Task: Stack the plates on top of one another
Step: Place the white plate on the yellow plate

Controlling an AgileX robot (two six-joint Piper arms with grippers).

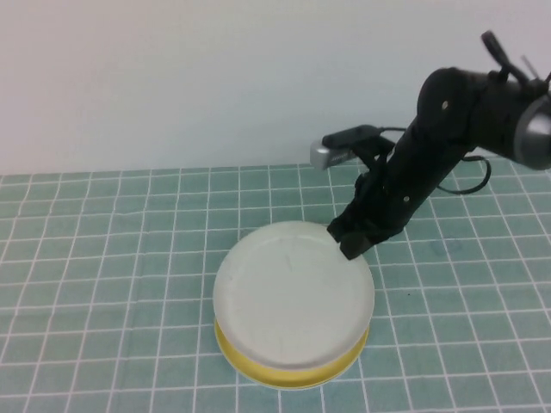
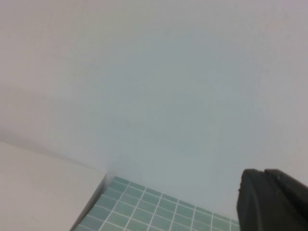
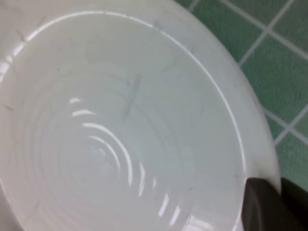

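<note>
Where the green tiled mat meets a pale wall, the white plate is held above the yellow plate — nothing inside. Right gripper is clenched on the white plate's far-right rim. Left gripper, seen only from its wrist cam, is closed w/ nothing held — raised, facing the wall.

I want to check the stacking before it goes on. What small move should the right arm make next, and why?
Probably lower the white plate onto the yellow one, then open the right gripper. It is shut on the far right rim of the white plate, which is still held above the yellow plate. The left gripper is shut, parked away.
</note>
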